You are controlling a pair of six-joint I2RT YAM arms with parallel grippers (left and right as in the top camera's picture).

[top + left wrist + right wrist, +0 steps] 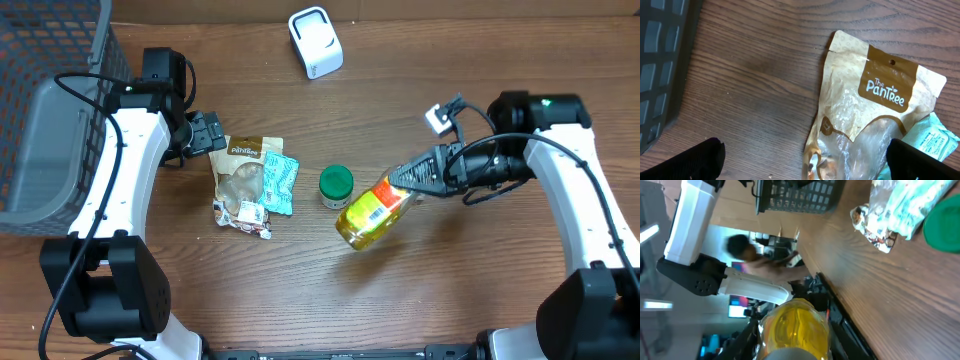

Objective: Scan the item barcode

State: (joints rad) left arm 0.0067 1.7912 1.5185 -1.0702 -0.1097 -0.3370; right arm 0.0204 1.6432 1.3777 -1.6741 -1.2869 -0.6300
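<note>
My gripper (794, 336) is clamped on a yellow bottle (795, 322), which fills the bottom of my view with dark fingers (841, 327) on either side. Past it the table (880, 305) runs up to a green lid (946, 225) at the right edge, with crinkled pouches (890, 207) just beside it. A black basket (800, 195) sits farther off, and the white left arm (695, 220) stands at the left.

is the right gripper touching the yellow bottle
Touching. The overhead view shows the right gripper clamped on one end of the yellow bottle.
</note>
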